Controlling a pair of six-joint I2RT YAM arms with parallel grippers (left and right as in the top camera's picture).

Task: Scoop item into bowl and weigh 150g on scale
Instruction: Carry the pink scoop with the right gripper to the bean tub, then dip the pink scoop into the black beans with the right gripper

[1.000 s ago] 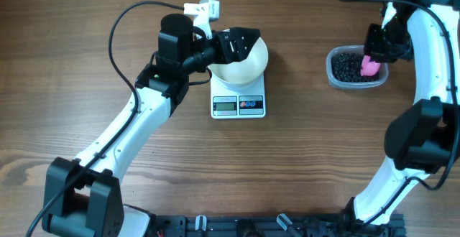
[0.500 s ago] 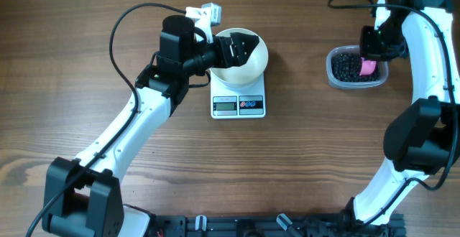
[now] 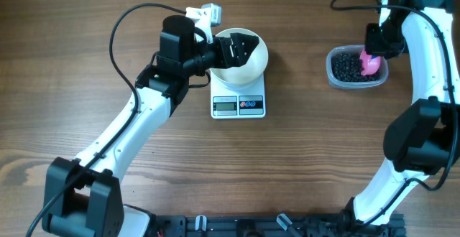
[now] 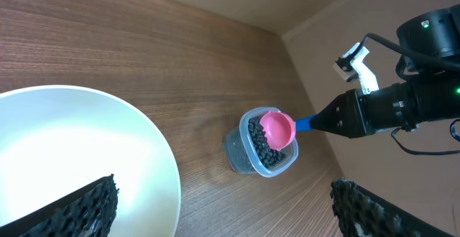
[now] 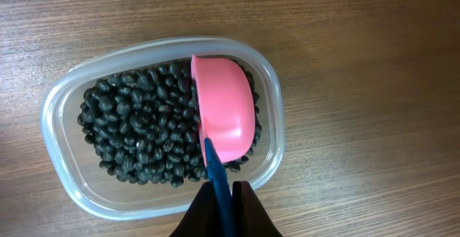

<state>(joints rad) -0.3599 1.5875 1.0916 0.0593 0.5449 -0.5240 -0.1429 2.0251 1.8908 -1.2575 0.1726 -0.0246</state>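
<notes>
Over the clear tub, the right end effector clenches the pink scoop, poised to dig into the black beans; the left end effector, released, hovers above the white bowl on the scale.

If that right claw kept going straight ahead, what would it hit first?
Likely the beans in the tub: the scoop in the right gripper leads, over them. Whether it already touches them is unclear.

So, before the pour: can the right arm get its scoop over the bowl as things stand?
Probably, but tightly: the path across looks free, yet the open left gripper hangs over much of the bowl, leaving only its near part bare for the scoop.
</notes>
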